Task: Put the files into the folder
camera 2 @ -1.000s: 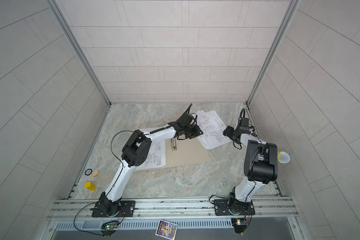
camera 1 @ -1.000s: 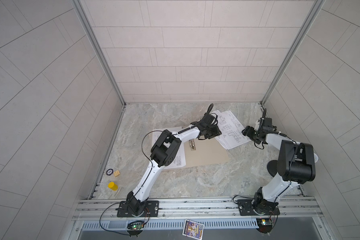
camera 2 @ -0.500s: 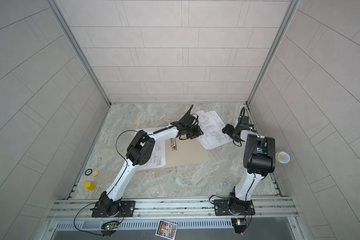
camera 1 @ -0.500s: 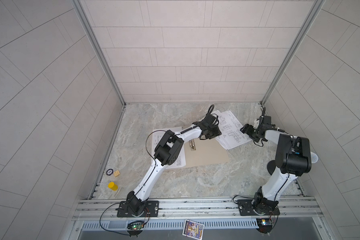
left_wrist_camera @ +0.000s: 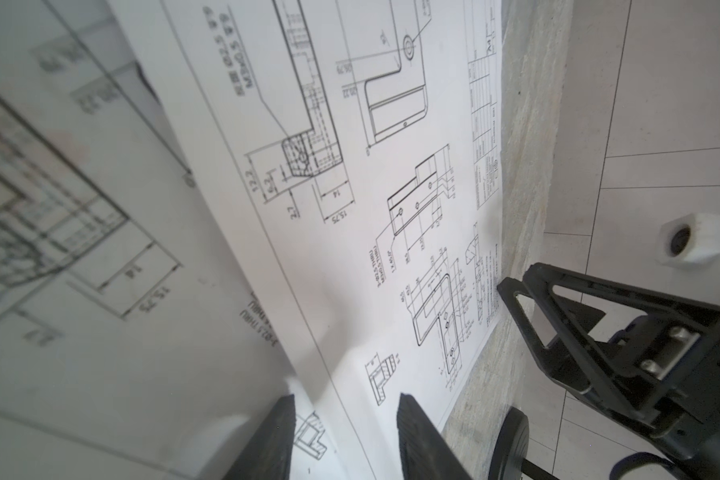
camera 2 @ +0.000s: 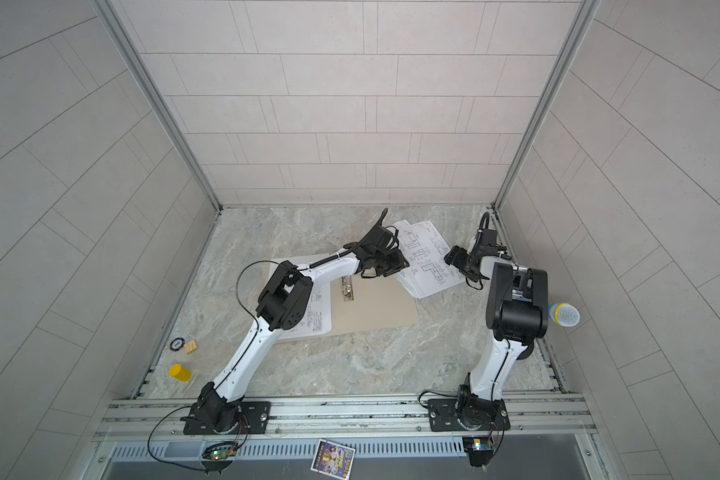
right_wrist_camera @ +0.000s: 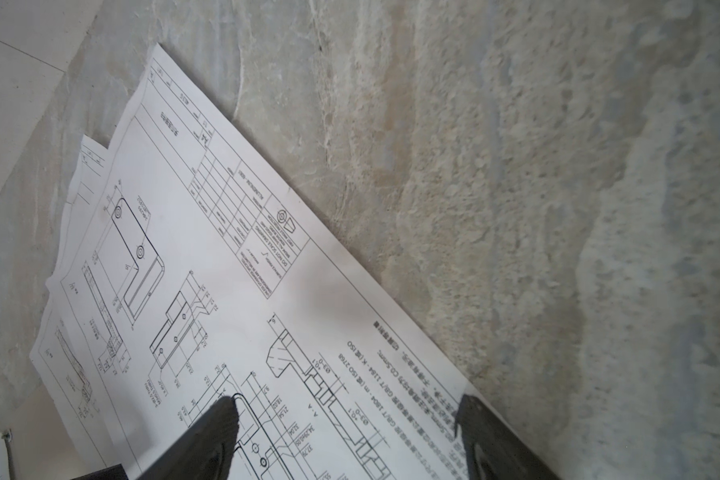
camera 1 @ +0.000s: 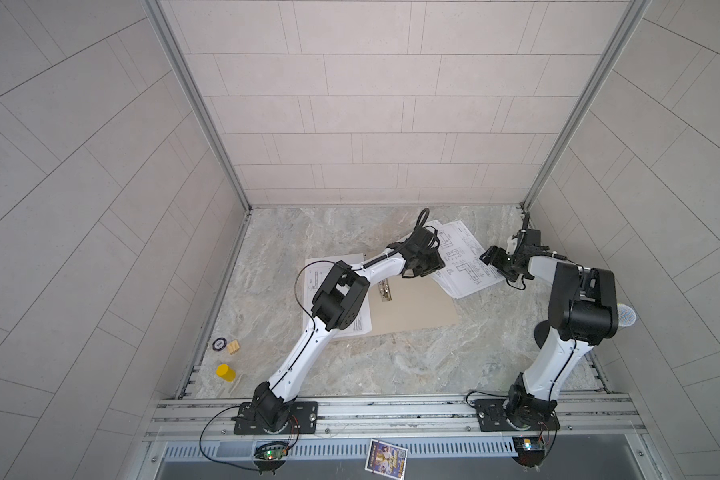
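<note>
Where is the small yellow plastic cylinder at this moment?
In both top views the small yellow cylinder sits near the left front edge of the marble table, just in front of a small wooden block and a dark round chip.

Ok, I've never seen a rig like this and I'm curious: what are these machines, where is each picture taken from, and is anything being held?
They are two robot arms bolted to a rail at the front of a table. Both top views look down from overhead; the other two pictures come from a camera on each wrist, showing its fingers close up. On the table lie an open tan folder with a metal clip, one printed sheet left of the clip, and a stack of drawings at the folder's far right corner. The left gripper and right gripper flank that stack with jaws open; I see neither gripping paper.
</note>
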{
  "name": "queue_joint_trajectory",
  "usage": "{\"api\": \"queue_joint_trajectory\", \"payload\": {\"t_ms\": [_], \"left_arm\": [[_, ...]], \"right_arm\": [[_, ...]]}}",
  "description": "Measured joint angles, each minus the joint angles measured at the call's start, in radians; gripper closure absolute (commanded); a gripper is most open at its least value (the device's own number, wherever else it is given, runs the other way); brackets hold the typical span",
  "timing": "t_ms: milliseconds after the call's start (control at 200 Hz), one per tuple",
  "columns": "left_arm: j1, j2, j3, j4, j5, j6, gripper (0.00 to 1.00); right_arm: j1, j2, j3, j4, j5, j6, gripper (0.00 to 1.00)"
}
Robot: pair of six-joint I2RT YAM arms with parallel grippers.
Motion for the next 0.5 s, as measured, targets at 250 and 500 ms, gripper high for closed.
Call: {"api": "queue_joint_trajectory", "payload": {"t_ms": [250, 500], "left_arm": [[0.0, 0.024, 0.011, 0.062, 0.014, -0.05, 0.58], [0.0, 0.037, 0.0, 0.137, 0.035, -0.112, 0.86]], "right_arm": [[0.0, 0.02, 0.018, -0.009, -0.01, -0.004, 0.27], [0.0, 0.02, 0.018, -0.009, -0.015, -0.004, 0.27]]}}
